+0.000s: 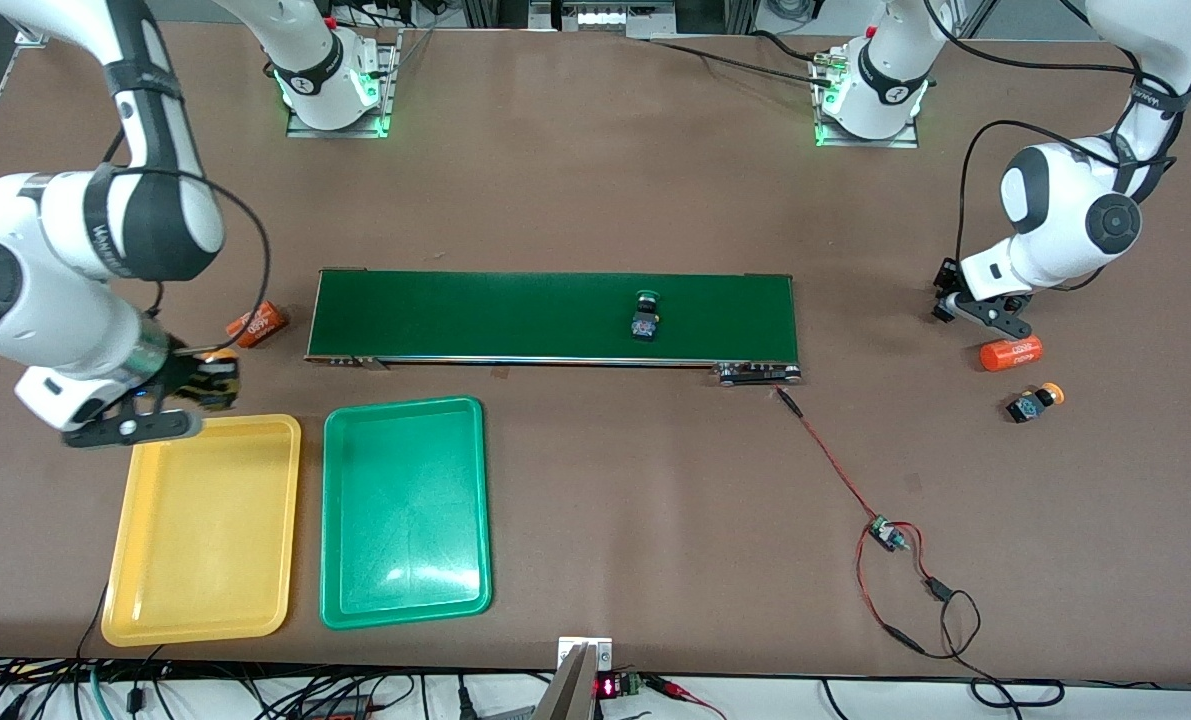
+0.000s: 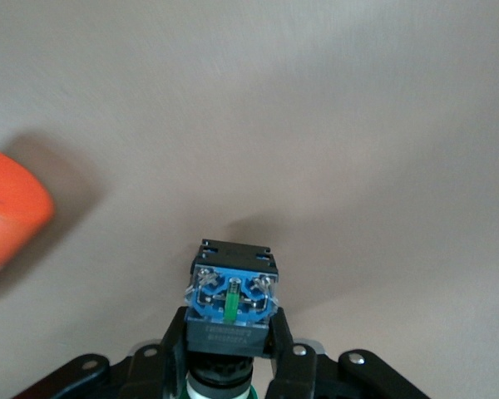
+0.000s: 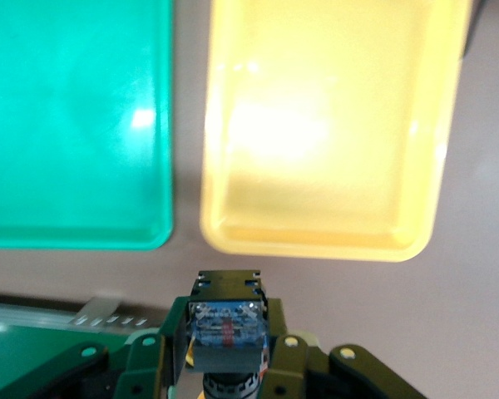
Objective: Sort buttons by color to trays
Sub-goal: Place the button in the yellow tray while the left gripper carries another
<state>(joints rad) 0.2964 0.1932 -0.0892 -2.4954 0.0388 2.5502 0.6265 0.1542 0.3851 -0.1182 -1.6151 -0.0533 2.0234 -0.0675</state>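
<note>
Four buttons are accounted for. One green-capped button (image 1: 645, 315) lies on the conveyor belt (image 1: 455, 315), mid-frame in the front view. One yellow-capped button (image 1: 1035, 403) lies on the table at right, just below an orange cylinder (image 1: 1010, 353).

The right gripper (image 1: 190, 385), at left of the frame over the table by the yellow tray's (image 1: 205, 530) upper edge, is clamped on a button (image 3: 226, 324); its cap colour cannot be told. The green tray (image 1: 405, 510) sits beside the yellow one.

The left gripper (image 2: 230, 345), at right of the frame, is closed on a button (image 2: 231, 299) showing a green indicator.

The buttons are judged light, rigid, blocky; flat body sides are best pinched, the round cap likely slipping.
</note>
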